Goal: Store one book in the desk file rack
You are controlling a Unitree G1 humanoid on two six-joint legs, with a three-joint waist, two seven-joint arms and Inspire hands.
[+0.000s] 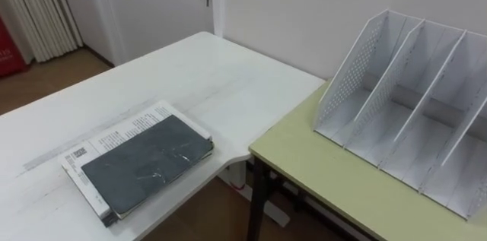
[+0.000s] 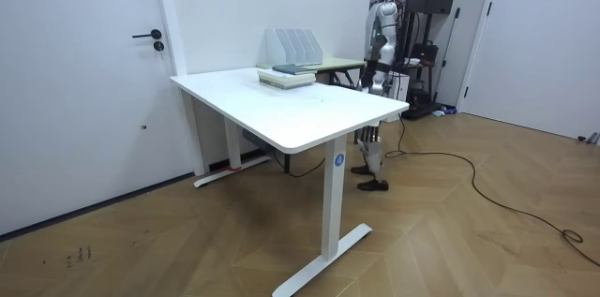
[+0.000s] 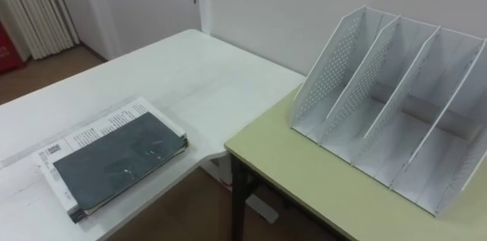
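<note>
A dark grey book (image 1: 144,165) lies flat on top of a white printed book (image 1: 114,131) near the front edge of the white table (image 1: 190,74). The white file rack (image 1: 411,104) stands on the green desk (image 1: 319,165) to the right, its slots open toward me and holding nothing. In the room view the book stack (image 2: 287,74) and the rack (image 2: 291,47) sit at the far end of the table. I stand behind them, beside the green desk. My left hand (image 2: 373,80) hangs low at my side, too small to read.
The white table meets the green desk edge to edge. A wall runs right behind the rack. A door (image 2: 150,35) is at the far left, curtains (image 1: 38,5) hang beyond the table, and a dark equipment stand (image 2: 433,16) is behind me.
</note>
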